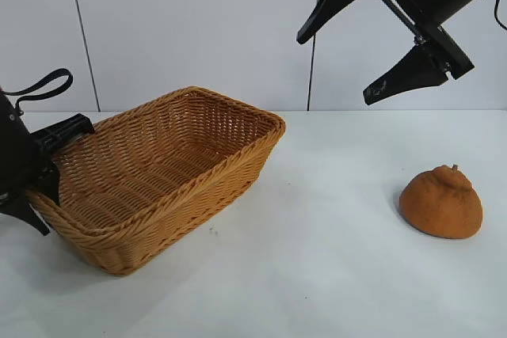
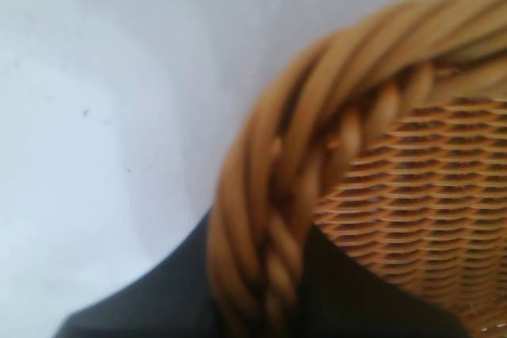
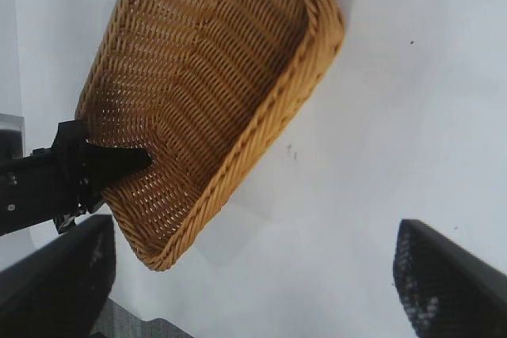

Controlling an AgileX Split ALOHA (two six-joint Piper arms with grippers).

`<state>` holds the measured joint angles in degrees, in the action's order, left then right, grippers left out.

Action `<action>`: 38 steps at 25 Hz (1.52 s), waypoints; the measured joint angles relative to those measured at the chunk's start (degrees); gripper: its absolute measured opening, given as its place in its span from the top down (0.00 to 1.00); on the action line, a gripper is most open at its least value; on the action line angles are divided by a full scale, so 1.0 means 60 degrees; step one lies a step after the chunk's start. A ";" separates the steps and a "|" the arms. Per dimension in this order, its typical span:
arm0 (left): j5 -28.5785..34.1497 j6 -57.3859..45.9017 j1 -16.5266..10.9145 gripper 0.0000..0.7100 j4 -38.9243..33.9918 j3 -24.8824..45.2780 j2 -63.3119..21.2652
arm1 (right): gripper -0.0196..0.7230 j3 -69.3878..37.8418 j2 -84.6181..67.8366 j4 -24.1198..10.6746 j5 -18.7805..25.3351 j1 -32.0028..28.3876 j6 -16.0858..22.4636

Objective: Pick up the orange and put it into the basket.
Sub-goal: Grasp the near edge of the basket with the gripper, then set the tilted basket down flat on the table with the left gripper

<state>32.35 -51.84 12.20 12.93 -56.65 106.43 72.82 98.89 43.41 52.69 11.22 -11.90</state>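
Observation:
The orange (image 1: 441, 202) sits on the white table at the right, knobby top up, with nothing touching it. The wicker basket (image 1: 198, 211) stands at the left. My left gripper (image 1: 49, 173) is shut on the braided rim at the basket's left end, one finger inside and one outside. The left wrist view shows that rim (image 2: 317, 140) clamped between the dark fingers (image 2: 158, 298). My right gripper (image 1: 334, 70) is open and empty, high above the table between basket and orange. The right wrist view shows its fingers (image 3: 444, 275) wide apart over bare table and the basket (image 3: 261, 116); the orange is out of that view.
The white tabletop (image 1: 317, 259) stretches between basket and orange. A pale panelled wall (image 1: 198, 29) stands behind the table. The orange lies close to the exterior view's right edge.

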 joint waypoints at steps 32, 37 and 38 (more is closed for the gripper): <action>0.4954 0.7307 0.0000 0.88 0.0445 -0.5504 0.1718 | 0.10 0.0000 0.0000 0.0000 0.0000 0.0000 0.0000; 0.4669 0.7317 0.0000 0.88 0.0567 -0.5504 0.1718 | 0.10 0.0000 0.0000 0.0000 0.0000 0.0000 0.0000; 0.4623 0.7317 0.0000 0.88 0.0647 -0.5504 0.1762 | 0.10 0.0000 0.0000 0.0000 0.0000 0.0000 0.0000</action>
<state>60.09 -7.94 12.20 16.81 -89.67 117.00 72.82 98.89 43.41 52.69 11.22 -11.90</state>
